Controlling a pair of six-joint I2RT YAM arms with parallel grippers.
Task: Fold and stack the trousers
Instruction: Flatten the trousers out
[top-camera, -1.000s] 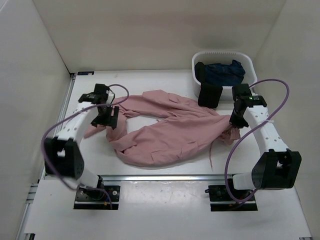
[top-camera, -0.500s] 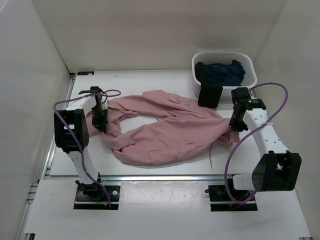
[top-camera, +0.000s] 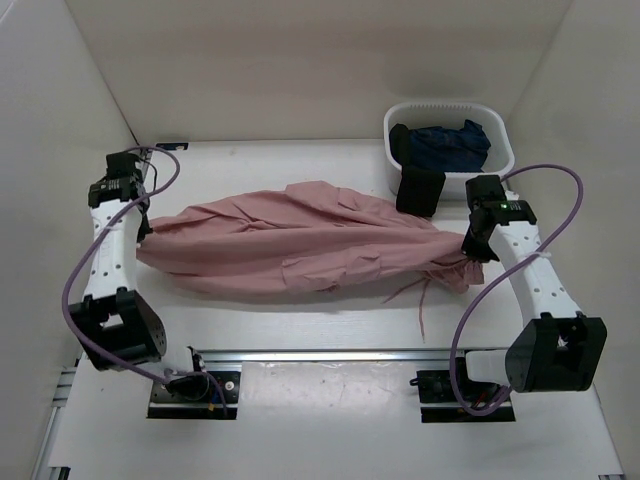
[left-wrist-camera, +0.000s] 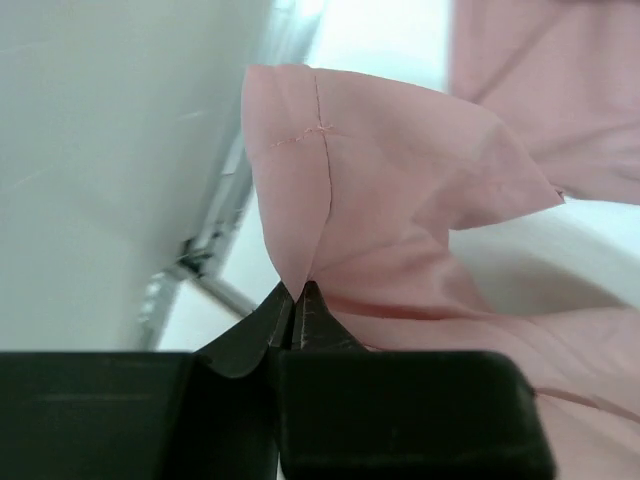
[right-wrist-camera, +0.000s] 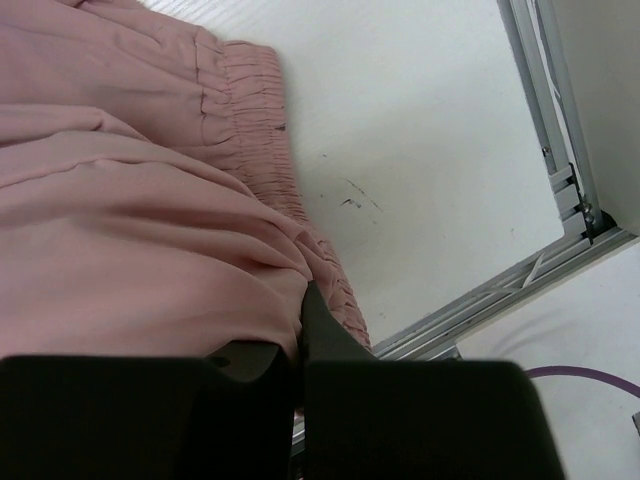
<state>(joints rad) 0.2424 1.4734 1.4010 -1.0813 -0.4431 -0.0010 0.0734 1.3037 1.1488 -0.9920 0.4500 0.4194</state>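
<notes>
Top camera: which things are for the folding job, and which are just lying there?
For the job: trousers, left gripper, right gripper, both pinching the trousers.
Just lying there: basket, blue garment, black garment.

Closes the left gripper (left-wrist-camera: 295, 297), open a second ago, on a leg end of the trousers (top-camera: 300, 245); carries it out to the far left; draws the curled heap into one long stretched band.
</notes>
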